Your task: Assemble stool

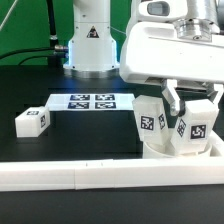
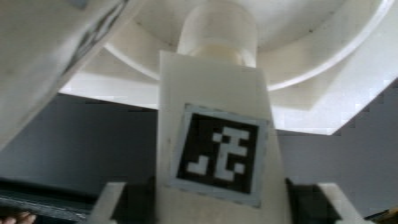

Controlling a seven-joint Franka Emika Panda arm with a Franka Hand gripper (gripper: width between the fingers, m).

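The round white seat [image 1: 163,152] lies at the exterior view's right, against the front rail. Two tagged white legs stand upright on it: one [image 1: 150,122] on the left, one [image 1: 193,128] on the right. My gripper [image 1: 192,108] hangs over the right leg, one finger on each side, closed on it. In the wrist view the same leg [image 2: 217,120] rises from the seat [image 2: 329,60] between my fingers [image 2: 114,205]; the gripper [image 2: 221,208] holds it. A third leg [image 1: 32,120] lies loose at the left.
The marker board [image 1: 92,101] lies flat at the table's middle back. The long white border rail [image 1: 60,176] runs along the front edge. The robot's base [image 1: 92,45] stands behind the marker board. The table is black.
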